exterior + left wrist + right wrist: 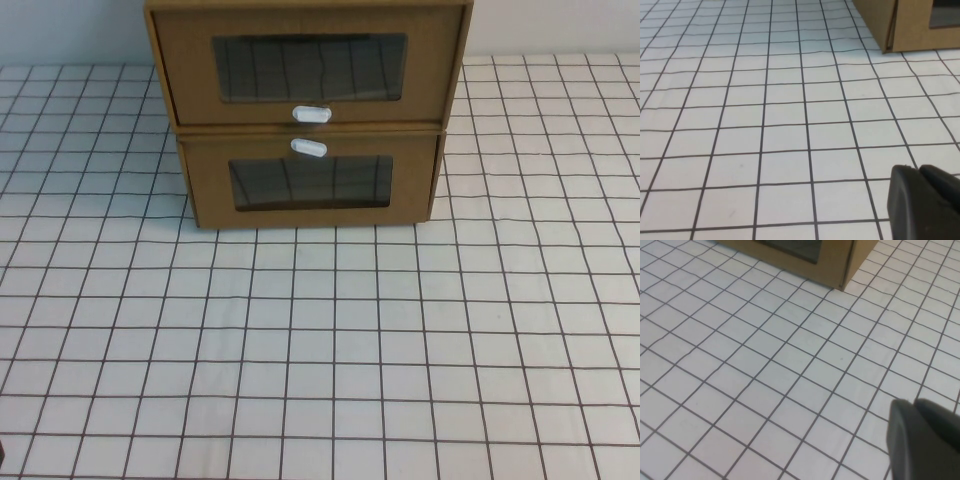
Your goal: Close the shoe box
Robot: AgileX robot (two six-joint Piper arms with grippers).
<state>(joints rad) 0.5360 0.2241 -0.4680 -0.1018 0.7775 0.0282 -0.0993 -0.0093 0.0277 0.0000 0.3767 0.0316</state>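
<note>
Two brown cardboard drawer boxes stand stacked at the back of the table. The upper one is the shoe box (190,70), with a clear window and a small white oval handle (311,114) below it. Its front looks wider than the lower box's front and overhangs it. The lower brown box (210,190) has its white handle (308,148) above its window. Neither gripper shows in the high view. My left gripper (917,169) is shut and empty over the tablecloth, well short of the boxes. My right gripper (914,402) is shut and empty too, also well back.
A white tablecloth (320,350) with a dark grid covers the table in front of the boxes. A corner of the lower box shows in the left wrist view (910,25) and in the right wrist view (840,260).
</note>
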